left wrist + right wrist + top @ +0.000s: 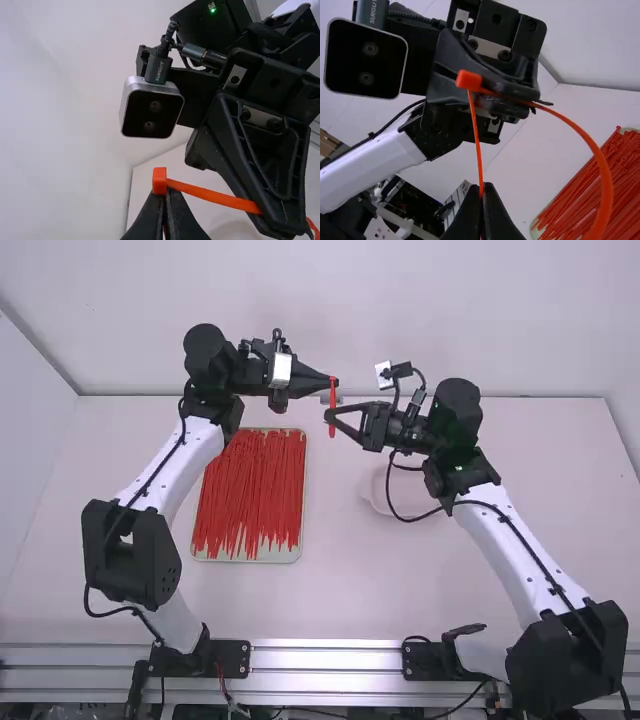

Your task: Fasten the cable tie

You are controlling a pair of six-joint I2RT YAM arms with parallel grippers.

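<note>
A red cable tie hangs in the air between both grippers, above the back of the table. My left gripper is shut on the tie's square head, its tips pinching just beneath it. My right gripper, a little lower and facing the left one, is shut on the strap, which rises straight from its tips to the head. The rest of the strap bends in a wide loop behind the left gripper's fingers.
A tray on the left half of the table holds many spare red cable ties, also visible in the right wrist view. A small white object lies on the table under the right arm.
</note>
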